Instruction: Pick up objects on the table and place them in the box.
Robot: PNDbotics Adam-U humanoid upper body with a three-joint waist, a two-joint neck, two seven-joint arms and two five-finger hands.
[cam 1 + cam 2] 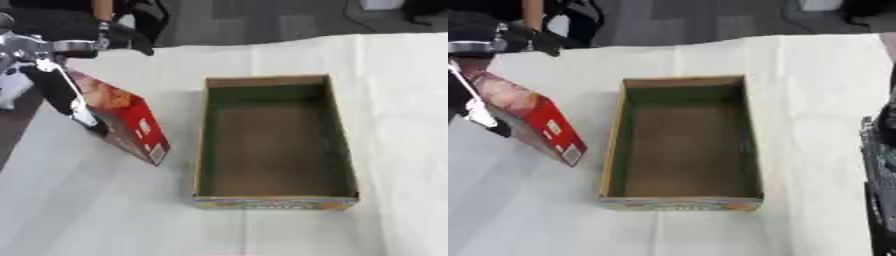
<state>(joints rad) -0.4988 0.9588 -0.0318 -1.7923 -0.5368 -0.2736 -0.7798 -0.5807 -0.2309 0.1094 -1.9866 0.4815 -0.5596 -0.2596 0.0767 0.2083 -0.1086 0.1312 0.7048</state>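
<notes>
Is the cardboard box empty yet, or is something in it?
Empty. The cardboard box shows only bare brown floor inside. The red carton is outside, left of it, tilted between the left hand's open fingers.

No text can be read: the red cardboard packet [131, 125] bears a white label patch and the open brown cardboard box [273, 202] a printed front strip, both illegible.
</notes>
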